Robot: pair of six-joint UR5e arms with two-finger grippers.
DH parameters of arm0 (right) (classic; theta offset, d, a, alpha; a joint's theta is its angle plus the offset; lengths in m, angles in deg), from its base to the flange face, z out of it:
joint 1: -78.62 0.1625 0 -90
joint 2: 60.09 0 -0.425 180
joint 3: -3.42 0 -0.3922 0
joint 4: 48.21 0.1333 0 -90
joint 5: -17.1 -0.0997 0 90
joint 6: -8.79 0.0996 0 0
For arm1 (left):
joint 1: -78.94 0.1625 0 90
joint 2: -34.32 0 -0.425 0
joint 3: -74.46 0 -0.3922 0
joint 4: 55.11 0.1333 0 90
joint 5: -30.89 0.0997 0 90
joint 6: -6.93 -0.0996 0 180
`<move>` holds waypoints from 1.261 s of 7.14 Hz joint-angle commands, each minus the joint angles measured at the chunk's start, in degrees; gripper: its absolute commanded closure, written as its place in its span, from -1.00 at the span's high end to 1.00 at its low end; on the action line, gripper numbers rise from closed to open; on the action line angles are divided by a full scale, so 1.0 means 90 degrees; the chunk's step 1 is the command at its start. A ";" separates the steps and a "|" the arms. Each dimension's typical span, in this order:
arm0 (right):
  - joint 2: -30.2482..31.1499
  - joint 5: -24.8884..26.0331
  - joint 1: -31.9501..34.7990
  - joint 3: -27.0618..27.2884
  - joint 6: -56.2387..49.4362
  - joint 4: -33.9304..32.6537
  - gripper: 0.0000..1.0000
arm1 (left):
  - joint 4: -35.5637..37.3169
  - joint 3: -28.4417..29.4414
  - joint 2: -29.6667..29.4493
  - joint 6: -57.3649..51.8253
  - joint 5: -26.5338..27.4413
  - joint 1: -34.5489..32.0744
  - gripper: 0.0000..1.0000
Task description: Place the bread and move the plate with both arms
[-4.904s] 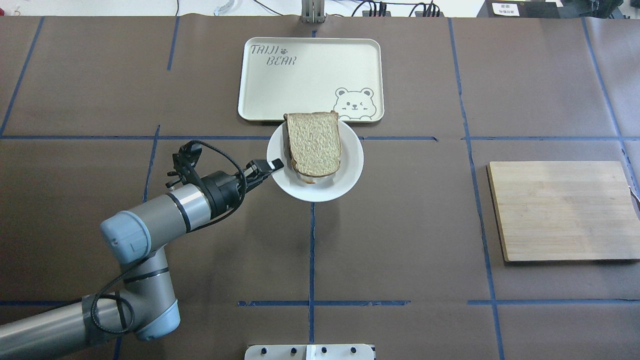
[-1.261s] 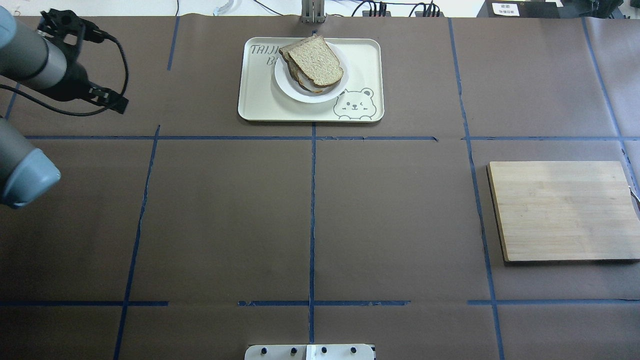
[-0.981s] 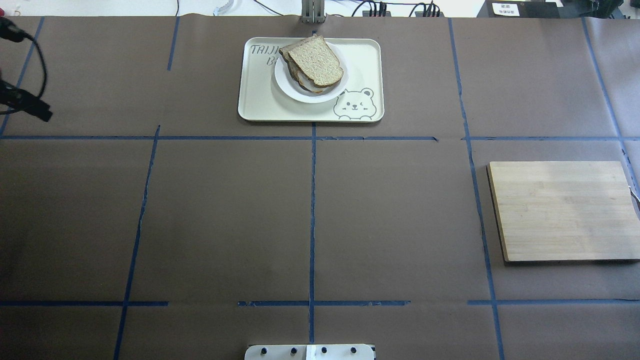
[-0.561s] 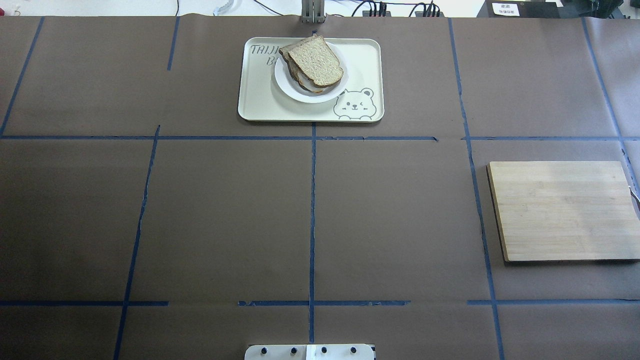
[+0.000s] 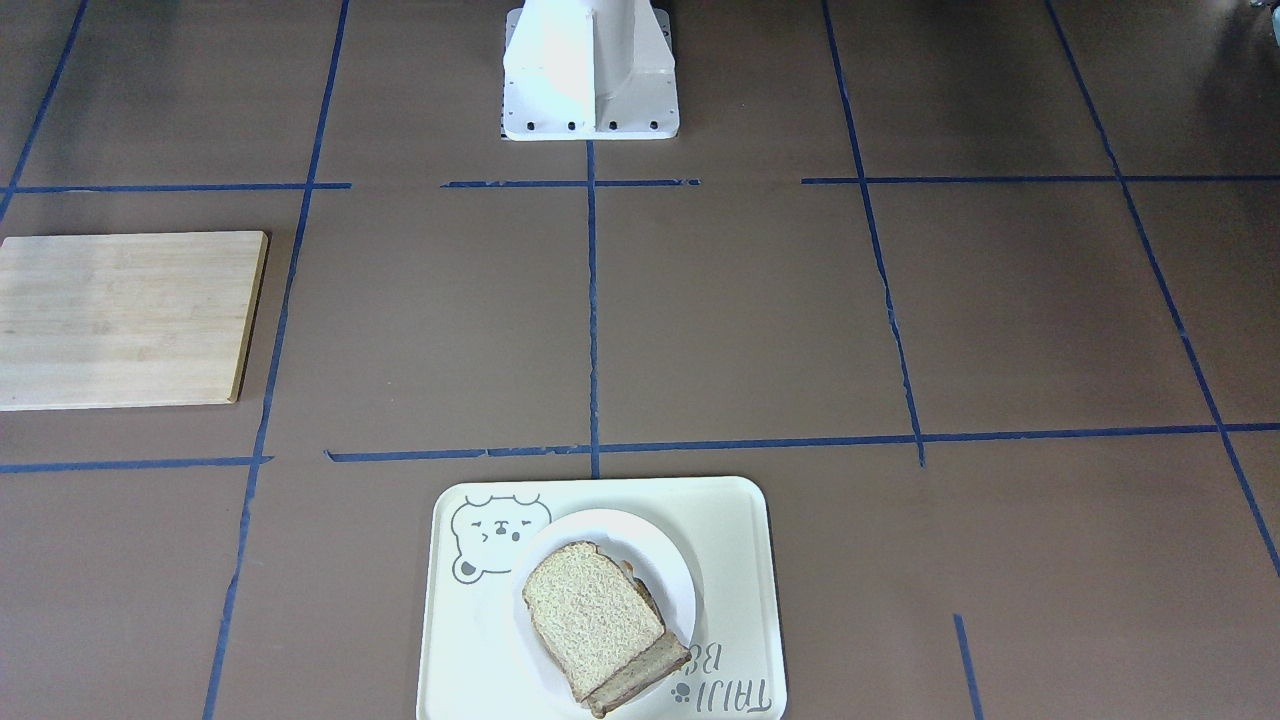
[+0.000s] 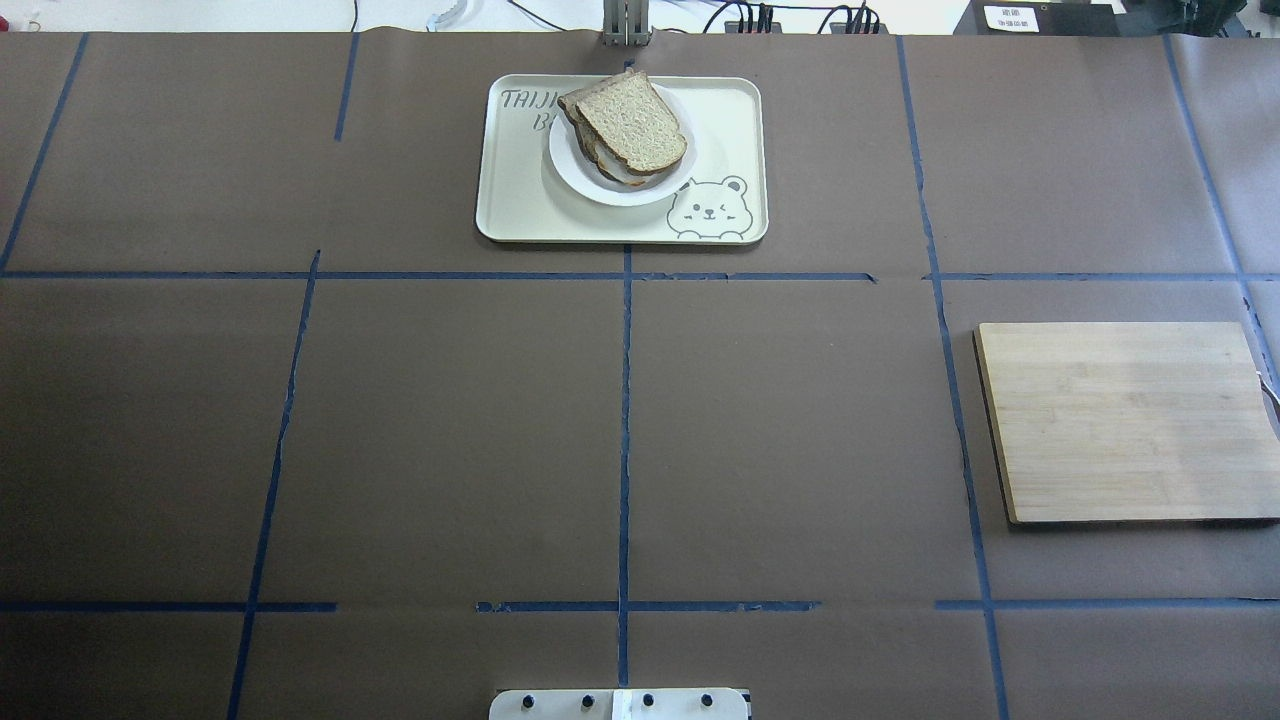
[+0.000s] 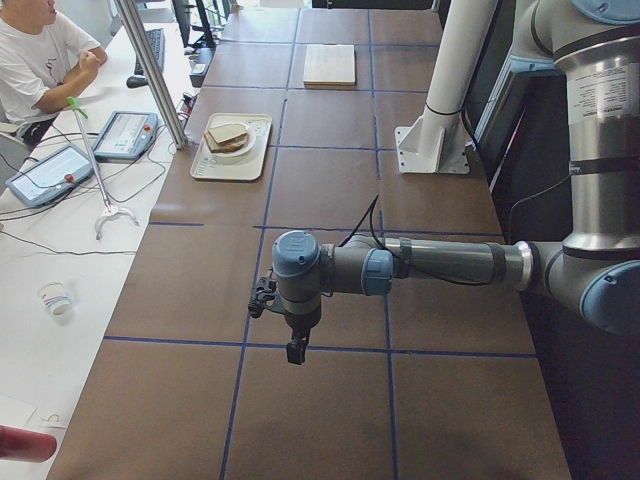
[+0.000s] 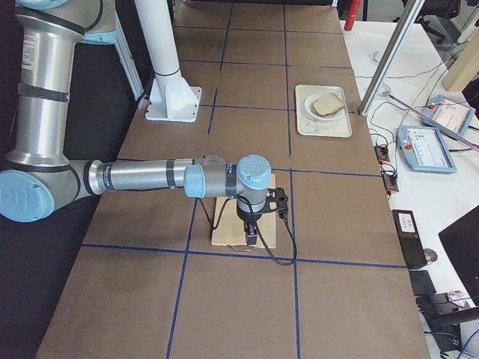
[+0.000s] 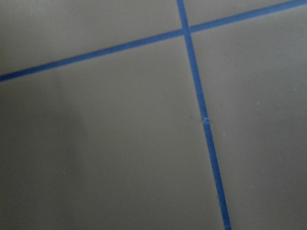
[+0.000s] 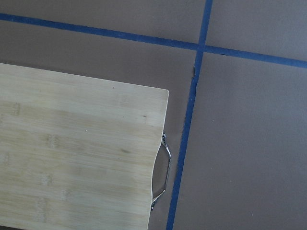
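The speckled grey-brown bread [image 6: 632,120] lies on top of another slice on the small white plate [image 6: 620,192]. The plate sits on the cream bear tray [image 6: 520,200] at the table's far middle. Bread [image 5: 590,615], plate [image 5: 655,545] and tray [image 5: 740,560] also show in the front-facing view. No arm shows in the overhead or front-facing views. The left gripper [image 7: 293,345] hangs over bare table far from the tray; I cannot tell if it is open or shut. The right gripper [image 8: 251,233] hangs over the wooden board; I cannot tell its state either.
A wooden cutting board [image 6: 1125,420] lies at the right side, its metal handle [image 10: 163,167] in the right wrist view. The robot's white base [image 5: 590,70] stands at the near middle edge. A seated person [image 7: 40,60] and control pendants are beyond the far edge.
The plate with the bread went from the table's middle, with the left gripper at its rim, onto the tray. The left arm then drew back out of the overhead view.
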 commanded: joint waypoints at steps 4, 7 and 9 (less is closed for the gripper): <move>0.0017 -0.0017 0.0005 -0.0049 -0.0003 -0.0004 1.00 | 0.0000 0.0042 0.0007 -0.0007 -0.0857 0.0005 1.00; 0.0017 -0.0027 0.0005 -0.0098 -0.0003 0.0006 1.00 | -0.0010 -0.0036 -0.0042 -0.0027 -0.0857 0.0005 1.00; 0.0017 -0.0027 -0.0005 -0.0098 -0.0003 0.0006 1.00 | -0.0010 -0.0036 -0.0032 -0.0007 -0.0867 0.0005 1.00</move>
